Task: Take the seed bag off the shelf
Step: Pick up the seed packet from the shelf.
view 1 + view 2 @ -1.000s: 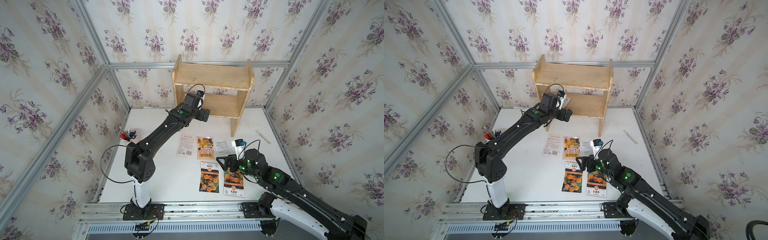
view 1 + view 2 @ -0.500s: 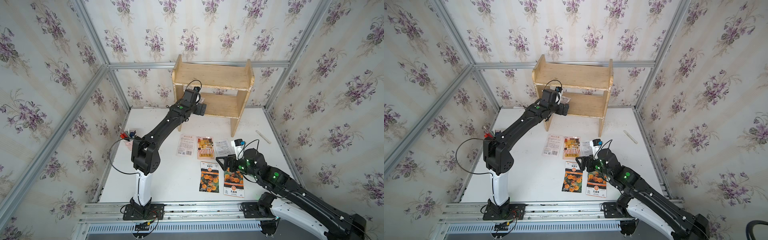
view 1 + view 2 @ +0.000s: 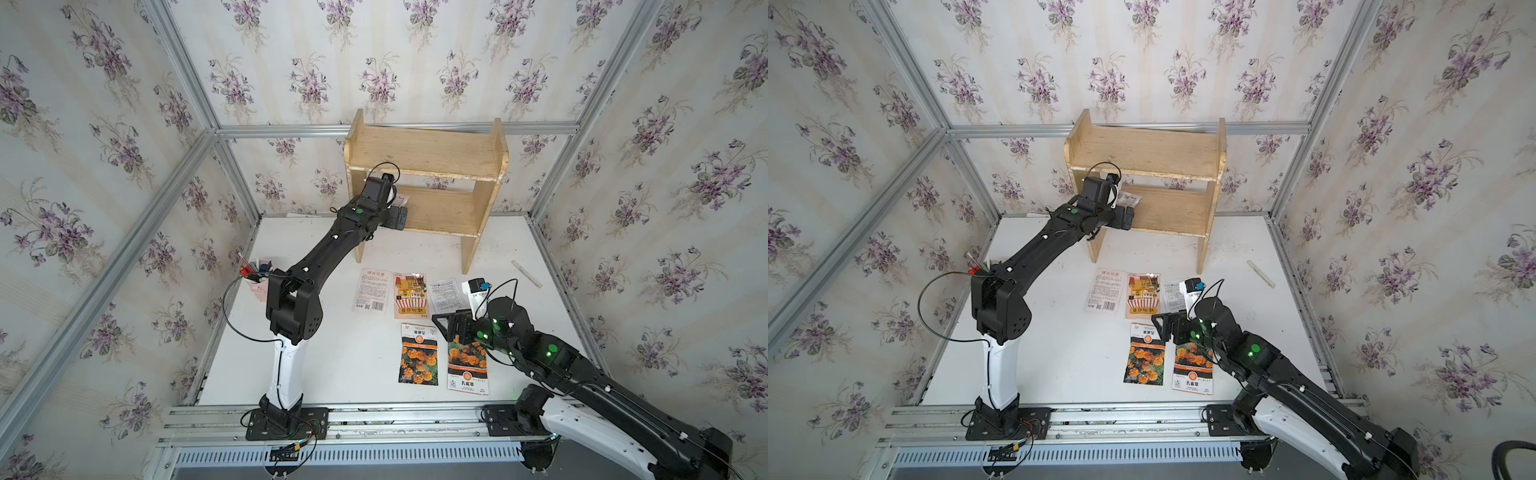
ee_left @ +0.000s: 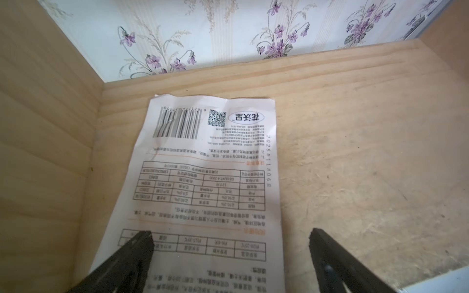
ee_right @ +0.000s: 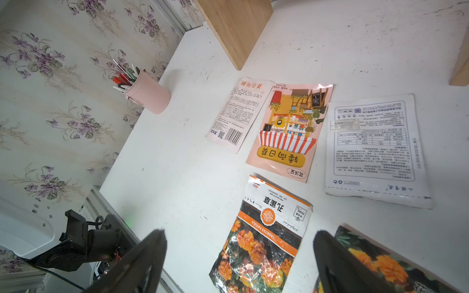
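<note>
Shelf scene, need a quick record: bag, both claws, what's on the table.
bag: flat on lower board, printed back up, beside a side panel
shelf: two tiers, wooden, at the table's back edge
left claw: open, at bag's near end, not gripping
right claw: open, above table, holding nothing
table: five packets lying flat, pink cup of pens

Pink pen cup (image 5: 149,97), white stick (image 3: 526,273), floral wallpaper (image 3: 374,62).
</note>
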You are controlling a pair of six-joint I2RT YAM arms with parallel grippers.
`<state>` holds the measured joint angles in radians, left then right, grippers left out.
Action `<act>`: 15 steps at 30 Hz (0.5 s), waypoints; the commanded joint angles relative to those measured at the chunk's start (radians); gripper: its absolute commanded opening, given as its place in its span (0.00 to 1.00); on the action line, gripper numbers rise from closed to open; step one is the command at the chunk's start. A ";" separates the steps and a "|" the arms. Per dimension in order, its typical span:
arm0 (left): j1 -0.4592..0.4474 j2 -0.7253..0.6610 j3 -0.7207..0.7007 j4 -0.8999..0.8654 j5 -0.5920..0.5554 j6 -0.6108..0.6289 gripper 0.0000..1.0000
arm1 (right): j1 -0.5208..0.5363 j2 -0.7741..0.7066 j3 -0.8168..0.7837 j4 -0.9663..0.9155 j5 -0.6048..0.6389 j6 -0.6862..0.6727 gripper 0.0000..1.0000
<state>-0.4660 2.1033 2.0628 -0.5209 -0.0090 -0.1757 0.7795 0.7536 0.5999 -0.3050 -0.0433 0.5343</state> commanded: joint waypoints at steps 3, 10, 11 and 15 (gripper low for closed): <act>0.006 -0.009 -0.013 -0.043 0.066 -0.059 1.00 | 0.001 0.005 0.014 0.008 0.003 -0.011 0.95; 0.006 -0.083 -0.078 -0.022 0.126 -0.108 1.00 | 0.001 0.006 0.012 0.013 0.002 -0.011 0.95; 0.004 -0.092 -0.086 -0.019 0.129 -0.113 1.00 | 0.001 0.006 0.011 0.014 0.002 -0.011 0.95; 0.004 -0.124 -0.117 -0.001 0.137 -0.121 1.00 | 0.000 0.004 0.009 0.018 0.000 -0.010 0.95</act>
<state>-0.4622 1.9949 1.9560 -0.5301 0.1074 -0.2775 0.7795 0.7593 0.6003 -0.3050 -0.0433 0.5266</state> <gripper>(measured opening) 0.999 0.949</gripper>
